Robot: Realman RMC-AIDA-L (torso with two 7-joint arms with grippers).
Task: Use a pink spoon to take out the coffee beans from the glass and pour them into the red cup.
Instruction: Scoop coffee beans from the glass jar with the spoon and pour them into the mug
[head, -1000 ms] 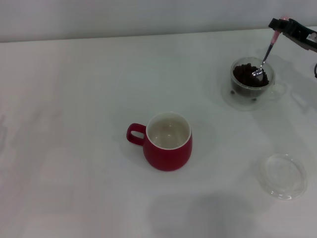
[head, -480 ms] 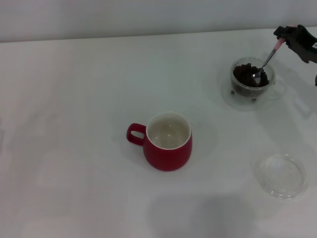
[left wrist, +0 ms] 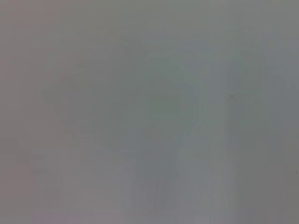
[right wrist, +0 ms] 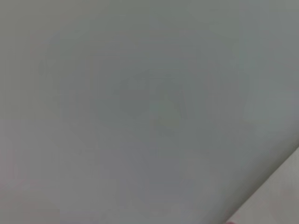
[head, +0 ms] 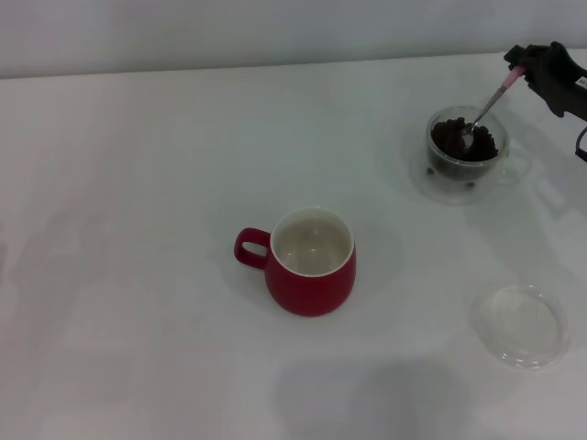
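the left end effector is not in any view, and its wrist view shows only blank grey. on the white surface [head: 138,183], the red cup [head: 312,263] stands near the middle, handle to the left, cream inside bare of beans. far right of it sits the glass [head: 466,151], with the coffee beans [head: 463,139] heaped dark inside. the spoon [head: 486,108] slants up and to the right from the heap, metal bowl down among the beans, pink handle end clamped in the right end effector [head: 525,69] at the far right edge. a clear dish [head: 521,324] lies near right, apart. the relation that counts: the cup lies left and nearer from the spoon, well apart, so a loaded spoon must travel that way, probably kept level.
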